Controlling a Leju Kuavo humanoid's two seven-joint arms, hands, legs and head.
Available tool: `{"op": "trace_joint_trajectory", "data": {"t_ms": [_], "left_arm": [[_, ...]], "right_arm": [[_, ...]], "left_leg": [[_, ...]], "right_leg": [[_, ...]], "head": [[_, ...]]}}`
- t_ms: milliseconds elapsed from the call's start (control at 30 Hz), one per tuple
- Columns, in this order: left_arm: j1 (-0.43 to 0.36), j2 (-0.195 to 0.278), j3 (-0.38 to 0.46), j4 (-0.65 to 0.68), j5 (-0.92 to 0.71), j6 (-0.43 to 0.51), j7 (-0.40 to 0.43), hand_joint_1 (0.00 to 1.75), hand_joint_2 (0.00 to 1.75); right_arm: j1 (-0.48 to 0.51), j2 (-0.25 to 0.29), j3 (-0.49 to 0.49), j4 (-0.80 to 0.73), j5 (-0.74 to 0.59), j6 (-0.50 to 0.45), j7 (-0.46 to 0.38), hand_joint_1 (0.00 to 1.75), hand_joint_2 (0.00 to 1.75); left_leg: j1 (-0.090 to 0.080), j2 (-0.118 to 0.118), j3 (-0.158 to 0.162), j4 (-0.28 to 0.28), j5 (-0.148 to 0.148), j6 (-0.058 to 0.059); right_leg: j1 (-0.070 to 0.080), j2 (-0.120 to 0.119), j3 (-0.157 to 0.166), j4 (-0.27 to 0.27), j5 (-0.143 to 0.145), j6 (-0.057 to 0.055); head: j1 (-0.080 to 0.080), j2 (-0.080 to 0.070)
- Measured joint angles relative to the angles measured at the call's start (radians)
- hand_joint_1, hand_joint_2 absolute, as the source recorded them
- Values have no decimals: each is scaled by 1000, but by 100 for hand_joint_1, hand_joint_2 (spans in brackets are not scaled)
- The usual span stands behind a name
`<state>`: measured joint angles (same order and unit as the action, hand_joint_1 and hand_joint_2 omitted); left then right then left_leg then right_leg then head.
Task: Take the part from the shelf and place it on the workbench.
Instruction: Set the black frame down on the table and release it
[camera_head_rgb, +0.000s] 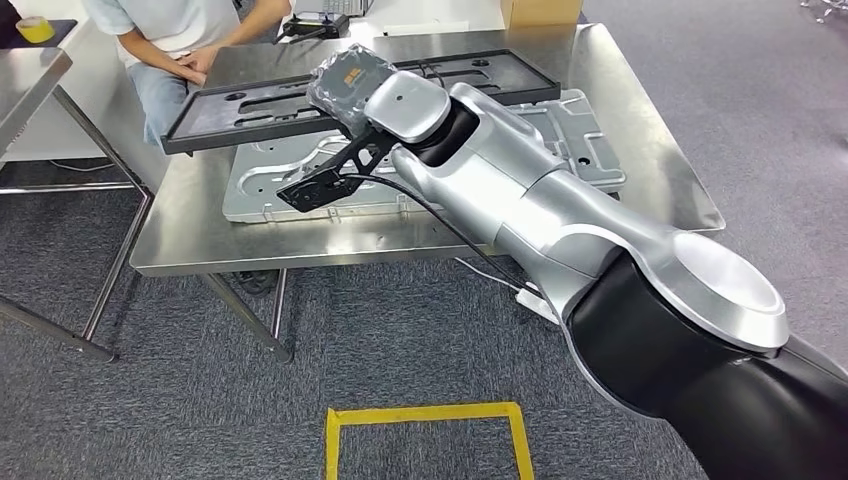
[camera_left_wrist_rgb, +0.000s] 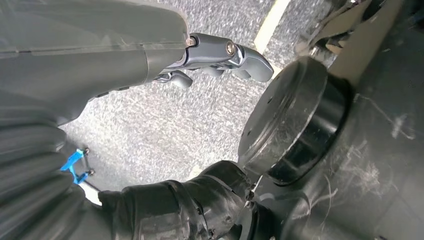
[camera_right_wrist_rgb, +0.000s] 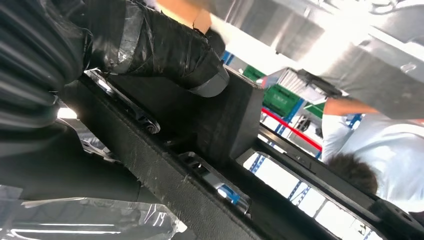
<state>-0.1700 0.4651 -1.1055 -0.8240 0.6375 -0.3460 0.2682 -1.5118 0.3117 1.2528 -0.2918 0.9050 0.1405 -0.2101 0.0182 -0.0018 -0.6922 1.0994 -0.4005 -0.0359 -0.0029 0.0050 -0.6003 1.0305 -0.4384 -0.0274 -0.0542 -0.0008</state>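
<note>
Black plastic part (camera_head_rgb: 300, 95) sits upper centre, gripped by the right hand (camera_head_rgb: 345, 85) over the workbench (camera_head_rgb: 660, 190). Lower it flat, then release. Left hand (camera_left_wrist_rgb: 220, 60) hangs empty, fingers loosely apart.

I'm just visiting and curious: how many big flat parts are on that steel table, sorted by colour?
Long black plastic panel, held near its middle by the right hand: 1
Flat silver-grey metal plate, lying under it: 1
Total: 2
</note>
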Motion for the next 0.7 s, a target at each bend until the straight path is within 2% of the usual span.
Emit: {"op": "trace_joint_trajectory", "data": {"t_ms": [33, 67, 100, 200, 267, 333, 367, 400, 433, 500, 533, 567, 633, 700], "left_arm": [[-1, 0, 0, 0, 0, 0, 0, 0, 175], [-1, 0, 0, 0, -1, 0, 0, 0, 175], [-2, 0, 0, 0, -2, -1, 0, 0, 175], [-2, 0, 0, 0, -3, -1, 0, 0, 175], [-2, 0, 0, 0, -4, -1, -1, 0, 175], [-2, 0, 0, 0, -4, -1, 0, 0, 175], [-2, 0, 0, 0, -4, -1, 0, 0, 175], [-2, 0, 0, 0, -4, -1, 0, 0, 175], [-2, 0, 0, 0, -5, -2, 1, 0, 175], [-2, 0, 0, 0, -6, -2, 1, 0, 175], [-3, -1, 0, 0, -6, -2, 2, 0, 175], [-3, -1, 0, 0, -7, -2, 2, 0, 175], [-4, -3, 0, 0, -7, -3, 5, 0, 175], [-4, -4, 0, 0, -7, -3, 6, 0, 175]], "right_arm": [[-2, 0, 0, 0, 1, 0, 0, 175, 175], [-4, 0, 0, 0, 2, 0, 0, 175, 175], [-5, 0, 0, 0, 3, 0, 0, 175, 175], [-6, 0, 0, 0, 5, 1, 0, 175, 175], [-8, -1, 0, 0, 7, 2, 2, 175, 175], [-6, -2, 0, 1, 7, 3, 4, 175, 175], [-4, -3, 0, 1, 7, 4, 5, 175, 175], [-2, -4, 0, 2, 7, 5, 6, 175, 175], [-1, -6, 0, 3, 7, 7, 8, 175, 175], [-2, -10, 0, 4, 7, 9, 12, 175, 175], [-4, -12, 0, 5, 7, 10, 15, 175, 175], [-6, -13, 0, 5, 7, 11, 18, 175, 175], [-9, -16, 0, 5, 7, 15, 25, 175, 175], [-9, -20, 0, 6, 7, 17, 31, 175, 175]], "left_leg": [[-3, 0, 23, -48, 14, 4], [-5, -1, 36, -76, 14, 9], [-8, -2, 41, -81, 7, 13], [-3, -4, 48, -91, 5, 29], [-1, -3, 56, -95, 2, 40], [-4, -3, 59, -94, -3, 47], [-5, -3, 61, -94, -6, 50], [-7, -4, 65, -93, -10, 51], [-8, -5, 69, -91, -14, 51], [-9, -8, 79, -87, -24, 48], [-12, -9, 80, -84, -29, 46], [-12, -10, 80, -82, -32, 42], [-12, -10, 78, -82, -35, 32], [-8, -8, 75, -75, -45, 22]], "right_leg": [[2, 1, 2, 1, -4, 4], [3, 1, 3, 0, -7, 9], [4, 1, 3, -1, -8, 14], [5, -1, -1, 12, -23, 29], [4, -2, -42, 98, -67, 36], [3, -2, -116, 231, -114, 38], [3, -2, -143, 271, -118, 37], [4, -2, -154, 276, -103, 35], [4, -2, -145, 242, -72, 31], [8, -1, -91, 112, 4, 17], [11, -1, -65, 54, 24, 10], [13, -1, -48, 17, 33, 5], [15, 1, -38, -4, 29, 2], [9, 1, -27, -15, 30, -3]], "head": [[0, 0], [0, 0], [1, 0], [2, 0], [5, 0], [7, 0], [7, 0], [7, 0], [8, 0], [8, 0], [7, 0], [7, 0], [6, 0], [5, 0]]}}
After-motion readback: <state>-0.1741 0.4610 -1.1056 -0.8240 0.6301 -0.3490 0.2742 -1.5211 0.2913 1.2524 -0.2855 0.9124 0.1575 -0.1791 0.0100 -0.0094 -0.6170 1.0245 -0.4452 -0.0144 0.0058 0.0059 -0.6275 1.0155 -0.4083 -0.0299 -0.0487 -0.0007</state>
